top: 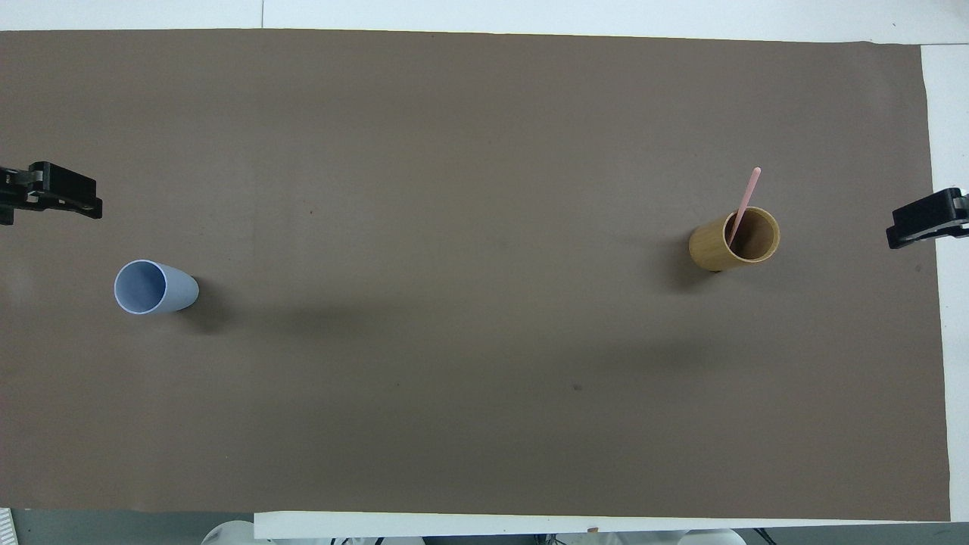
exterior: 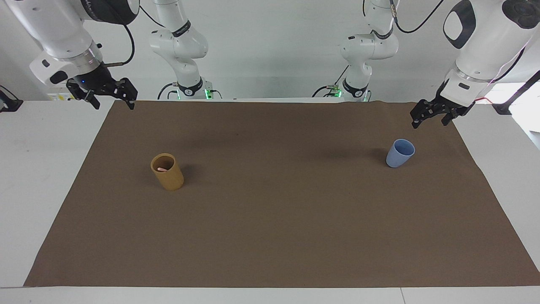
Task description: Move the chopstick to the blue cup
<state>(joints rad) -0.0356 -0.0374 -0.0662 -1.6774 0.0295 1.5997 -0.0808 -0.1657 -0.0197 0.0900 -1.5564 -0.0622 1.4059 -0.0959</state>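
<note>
- I have both arms waiting, nothing picked up; the task has not started.
- My right gripper (exterior: 113,100) hangs with its fingers spread and empty, over the mat's edge at the right arm's end of the table.
- Below and inward from it stands the tan cylindrical cup (exterior: 167,172), well apart from the gripper. A pink chopstick (top: 744,203) leans in it, its tip poking above the rim; I can make out only one stick.
- My left gripper (exterior: 430,118) is likewise spread and empty, over the mat at the left arm's end.
- The blue cup (exterior: 400,153) sits upright and empty on the brown mat (exterior: 270,236), near and just below that gripper.
- Next, I judge, the right gripper must descend over the tan cup and pinch the thin protruding stick. That needs careful centring, since the stick leans.
</note>
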